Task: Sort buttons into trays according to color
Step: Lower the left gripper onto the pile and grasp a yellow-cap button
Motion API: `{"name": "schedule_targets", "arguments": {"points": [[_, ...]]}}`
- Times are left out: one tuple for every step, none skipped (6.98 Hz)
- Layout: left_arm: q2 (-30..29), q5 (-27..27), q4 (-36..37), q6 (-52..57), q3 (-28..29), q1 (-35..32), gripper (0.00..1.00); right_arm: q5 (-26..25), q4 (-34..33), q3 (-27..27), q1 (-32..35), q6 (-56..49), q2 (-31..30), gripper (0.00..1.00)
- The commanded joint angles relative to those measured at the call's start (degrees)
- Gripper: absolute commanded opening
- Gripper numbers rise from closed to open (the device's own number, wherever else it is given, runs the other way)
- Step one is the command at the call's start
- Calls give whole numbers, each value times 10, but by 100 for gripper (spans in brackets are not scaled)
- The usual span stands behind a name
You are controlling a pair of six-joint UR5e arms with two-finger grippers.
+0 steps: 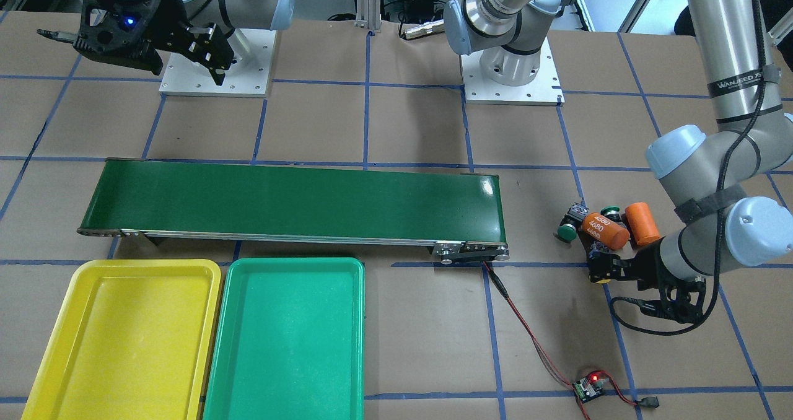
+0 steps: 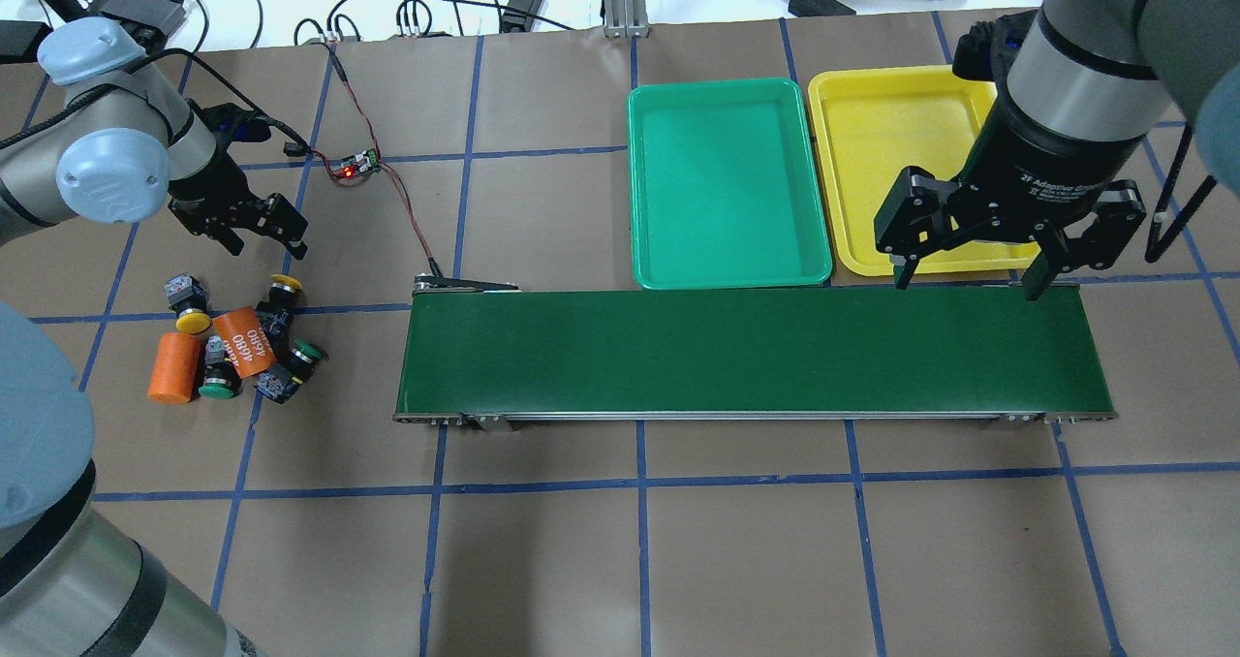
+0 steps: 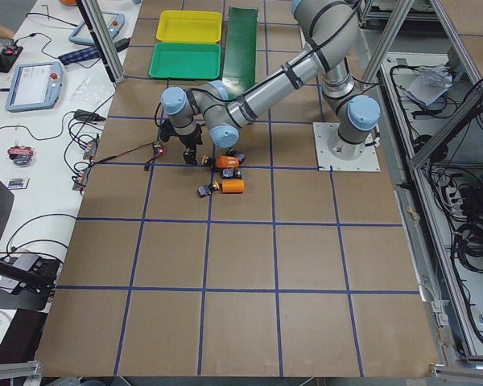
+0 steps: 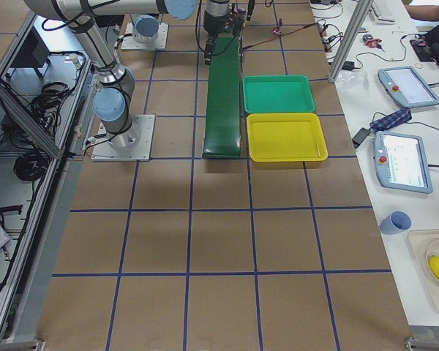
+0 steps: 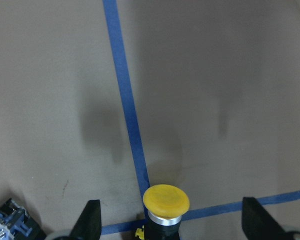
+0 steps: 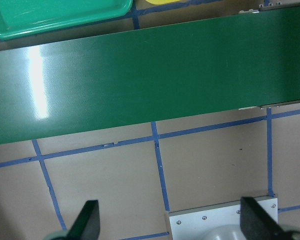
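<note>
Overhead exterior: left gripper [image 2: 269,246] at a yellow button [image 2: 284,283]
Its jaws stand apart over that button; right gripper [image 2: 966,287], jaws likewise spread, hangs above the conveyor belt [image 2: 756,352].

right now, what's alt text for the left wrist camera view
A push button with a round yellow mushroom cap sits on the brown paper-covered table, framed between the two black fingers of the open left end effector. Blue tape lines cross by it; another button's grey-blue contact block shows lower left.
</note>
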Motion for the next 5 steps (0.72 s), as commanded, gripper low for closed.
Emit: {"name": "schedule_targets", "arguments": {"points": [[-3,1,1,9,-7,1,100,-4,0,2,0,1,1,100],[4,1,3,27,-44,-3,100,-4,0,2,0,3,1,100],[2,6,88,34,-82,0,100,-4,2,2,0,1,1,100],[0,23,138,54,-97,2,100,-4,0,2,0,2,3,100],[1,24,137,55,-99,2,100,-3,0,3,0,3,1,100]]}}
